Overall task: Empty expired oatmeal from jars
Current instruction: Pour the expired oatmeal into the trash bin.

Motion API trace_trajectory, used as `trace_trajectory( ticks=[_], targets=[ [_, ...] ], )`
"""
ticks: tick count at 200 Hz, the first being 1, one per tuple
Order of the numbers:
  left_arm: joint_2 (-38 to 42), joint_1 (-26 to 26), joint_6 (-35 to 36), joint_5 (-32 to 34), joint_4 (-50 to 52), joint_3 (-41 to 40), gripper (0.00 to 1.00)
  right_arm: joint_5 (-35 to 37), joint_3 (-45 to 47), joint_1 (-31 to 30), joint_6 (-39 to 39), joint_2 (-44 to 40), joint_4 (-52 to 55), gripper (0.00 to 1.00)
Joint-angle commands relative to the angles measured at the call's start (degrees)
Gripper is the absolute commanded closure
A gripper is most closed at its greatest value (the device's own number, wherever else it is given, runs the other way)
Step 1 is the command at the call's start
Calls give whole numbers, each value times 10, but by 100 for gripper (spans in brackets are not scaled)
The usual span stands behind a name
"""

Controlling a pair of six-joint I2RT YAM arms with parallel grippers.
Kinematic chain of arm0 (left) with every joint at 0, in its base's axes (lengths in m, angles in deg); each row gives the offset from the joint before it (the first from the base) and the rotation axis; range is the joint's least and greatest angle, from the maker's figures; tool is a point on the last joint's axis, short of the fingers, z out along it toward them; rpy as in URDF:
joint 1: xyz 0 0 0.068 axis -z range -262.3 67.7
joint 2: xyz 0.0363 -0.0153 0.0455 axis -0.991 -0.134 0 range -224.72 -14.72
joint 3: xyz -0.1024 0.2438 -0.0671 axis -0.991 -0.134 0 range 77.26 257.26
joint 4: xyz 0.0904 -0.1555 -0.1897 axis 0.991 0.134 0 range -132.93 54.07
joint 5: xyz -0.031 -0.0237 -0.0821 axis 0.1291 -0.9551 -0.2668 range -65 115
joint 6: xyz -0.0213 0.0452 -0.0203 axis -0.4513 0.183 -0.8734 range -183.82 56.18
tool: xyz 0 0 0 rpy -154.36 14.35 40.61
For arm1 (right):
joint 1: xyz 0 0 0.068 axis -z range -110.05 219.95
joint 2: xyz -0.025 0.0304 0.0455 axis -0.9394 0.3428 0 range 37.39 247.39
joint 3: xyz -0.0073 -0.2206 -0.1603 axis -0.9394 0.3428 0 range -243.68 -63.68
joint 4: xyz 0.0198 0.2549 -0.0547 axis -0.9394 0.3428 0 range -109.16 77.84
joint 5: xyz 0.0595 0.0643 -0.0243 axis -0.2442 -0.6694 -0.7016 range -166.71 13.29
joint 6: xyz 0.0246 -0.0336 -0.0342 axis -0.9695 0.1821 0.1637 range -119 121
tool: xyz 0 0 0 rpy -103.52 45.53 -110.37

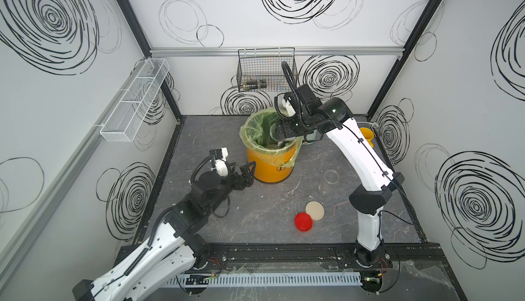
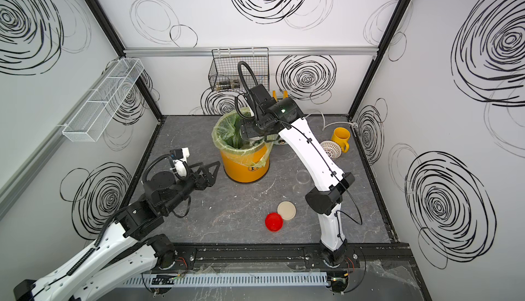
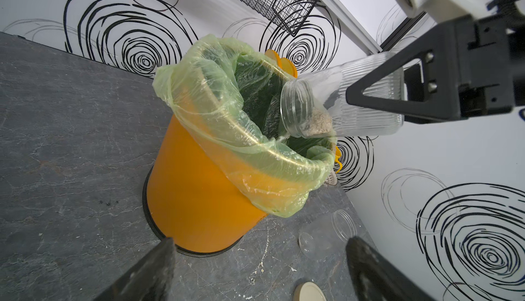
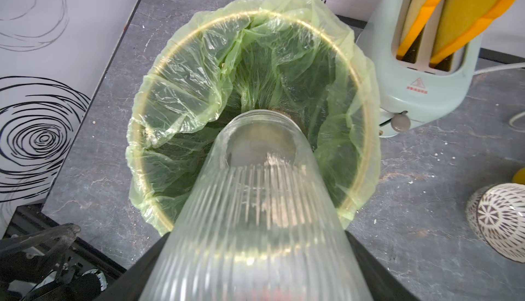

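Right gripper (image 1: 281,132) clamps a ribbed clear jar (image 3: 321,92), tipped mouth-down over the orange bucket (image 1: 272,169) and its green liner (image 1: 252,132), at upper centre in both top views. Some oatmeal (image 3: 315,125) sits in the jar's neck, at the mouth. Left gripper (image 1: 246,176) hangs just left of the bucket, jaws wide apart with nothing between them. Right of centre on the grey worktop (image 1: 227,228), a second clear jar (image 1: 329,184) stands upright, seemingly empty. Lower down, a cream lid (image 1: 315,210) and a red lid (image 1: 303,221) lie side by side.
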Motion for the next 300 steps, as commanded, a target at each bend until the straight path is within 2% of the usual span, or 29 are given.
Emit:
trace_trajectory(
  ticks=[1,36,110,185,236,266,289,300],
  targets=[
    [-1,-2,3,-1,-9,5,4,39,-20,-14,5,2,-6,100],
    [-1,-1,5,3,-2,7,4,74,-48,-25,6,33,-7,100],
    [-13,0,8,3,-2,11,4,214,-42,-72,11,58,-19,100],
    [-29,7,8,14,6,22,4,238,-53,-79,21,81,-30,100],
    [-40,11,6,21,5,25,4,256,-52,-94,59,92,-44,100],
    [-45,14,6,25,4,27,4,319,-26,-121,126,73,-94,100],
    [-43,14,6,28,5,29,4,413,90,-161,230,28,-187,100],
    [-41,14,6,30,5,29,4,412,131,-167,249,11,-219,100]
  ],
)
